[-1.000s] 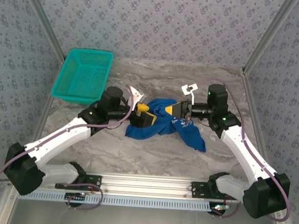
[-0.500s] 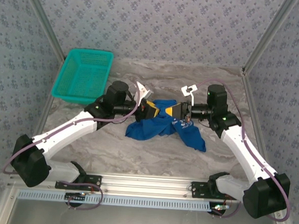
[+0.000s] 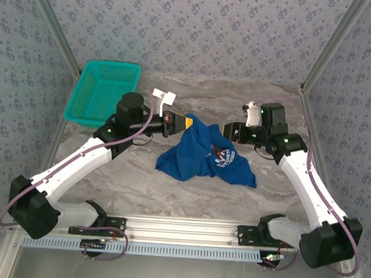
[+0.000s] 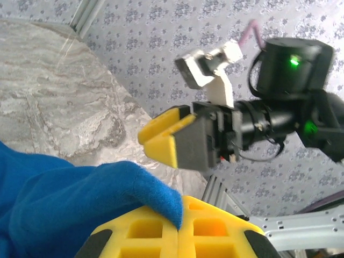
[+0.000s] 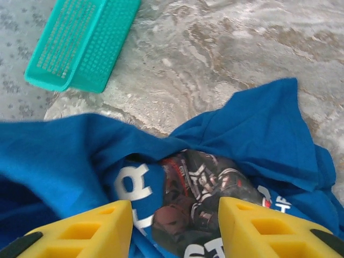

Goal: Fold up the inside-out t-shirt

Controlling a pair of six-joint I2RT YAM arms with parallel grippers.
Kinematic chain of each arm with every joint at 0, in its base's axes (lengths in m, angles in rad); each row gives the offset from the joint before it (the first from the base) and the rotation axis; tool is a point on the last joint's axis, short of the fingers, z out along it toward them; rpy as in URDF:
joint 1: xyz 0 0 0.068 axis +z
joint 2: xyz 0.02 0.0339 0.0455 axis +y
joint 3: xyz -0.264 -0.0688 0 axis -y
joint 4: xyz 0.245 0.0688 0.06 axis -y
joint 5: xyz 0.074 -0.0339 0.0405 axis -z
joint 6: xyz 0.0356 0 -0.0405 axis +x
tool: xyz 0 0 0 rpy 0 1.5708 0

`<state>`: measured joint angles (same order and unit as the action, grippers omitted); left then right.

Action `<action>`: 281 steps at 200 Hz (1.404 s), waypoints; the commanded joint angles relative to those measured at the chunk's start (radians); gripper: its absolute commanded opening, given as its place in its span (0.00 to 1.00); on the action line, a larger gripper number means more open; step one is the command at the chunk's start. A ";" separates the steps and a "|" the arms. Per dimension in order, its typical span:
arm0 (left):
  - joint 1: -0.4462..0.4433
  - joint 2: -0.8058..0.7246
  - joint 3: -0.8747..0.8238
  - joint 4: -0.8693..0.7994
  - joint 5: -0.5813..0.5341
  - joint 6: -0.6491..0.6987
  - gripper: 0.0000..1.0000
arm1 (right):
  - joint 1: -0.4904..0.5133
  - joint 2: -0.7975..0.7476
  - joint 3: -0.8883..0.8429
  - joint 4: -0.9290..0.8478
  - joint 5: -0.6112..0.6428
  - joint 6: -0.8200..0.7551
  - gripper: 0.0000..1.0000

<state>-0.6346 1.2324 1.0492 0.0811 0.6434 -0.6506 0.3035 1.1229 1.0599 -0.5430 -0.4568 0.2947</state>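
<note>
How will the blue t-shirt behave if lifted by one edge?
Probably floppy: the t-shirt hangs in soft folds from the left end effector pinching its edge. Likely light, since that small pinch holds it raised. The rest lies crumpled on the table, so pushing would likely bunch it.

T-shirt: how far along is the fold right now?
Done: no fold yet; the t-shirt lies bunched on the table, print showing. In hand: the left pincer is shut on an edge of the cloth; the right pincer is open above the print, holding nothing. Left: spread it flat, then make every fold.
</note>
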 commanded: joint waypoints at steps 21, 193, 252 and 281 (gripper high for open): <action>0.007 -0.008 0.031 0.047 0.055 -0.040 0.00 | 0.209 -0.146 -0.106 0.118 0.039 -0.095 0.54; 0.006 -0.027 -0.014 -0.030 0.152 0.223 0.00 | 0.168 -0.085 -0.206 0.347 -0.106 0.016 0.65; -0.006 -0.030 -0.005 -0.020 0.194 0.231 0.00 | 0.275 0.050 -0.137 0.304 0.212 -0.031 0.69; -0.009 -0.034 -0.012 -0.021 0.200 0.239 0.00 | 0.298 0.111 -0.124 0.387 0.156 -0.018 0.55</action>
<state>-0.6369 1.2282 1.0397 0.0486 0.8059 -0.4416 0.5846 1.1984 0.8906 -0.2214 -0.3092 0.2703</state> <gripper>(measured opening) 0.042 0.615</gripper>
